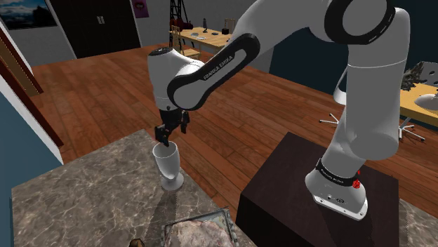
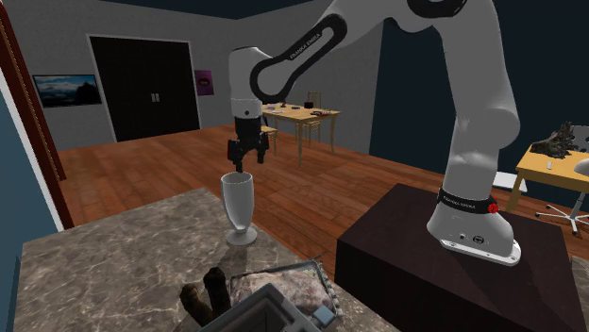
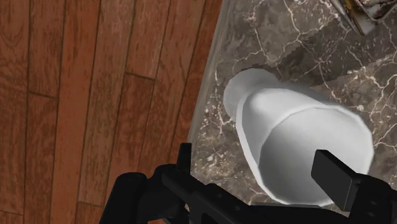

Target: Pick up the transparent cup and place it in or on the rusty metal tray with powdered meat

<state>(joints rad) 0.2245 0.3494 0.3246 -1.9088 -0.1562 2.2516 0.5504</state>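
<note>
Your pale grey-white footed cup [image 1: 168, 163], tapering like a goblet, stands upright on the grey veined marble tabletop [image 1: 77, 203]. It is a little left of centre in the lower half of the shoulder view, close to the edge that drops to the brown plank floor [image 1: 105, 98]. Its mouth faces up, which is likely why the white arm [image 1: 165, 70] arches over and points the hand straight down at it: a grip from above suits a cup with a narrow waist and a small foot. The rusty shallow metal tray with mottled pinkish-grey contents [image 1: 200, 226] lies at the bottom edge of that view, near the cup's foot and to its right, so the carry should be short.

The jaws are apart and clamp nothing. In the shoulder view their tips hang right at the rim. In the wrist view one black finger [image 3: 184, 156] stands outside the cup's wall, over the tabletop's edge. The other finger [image 3: 337, 179] lies across the far part of the rim; you cannot tell whether it is inside the mouth or beyond the wall. Neither visibly touches. The cup looks off-centre between them, nearer the second finger, so check that before closing.
</note>
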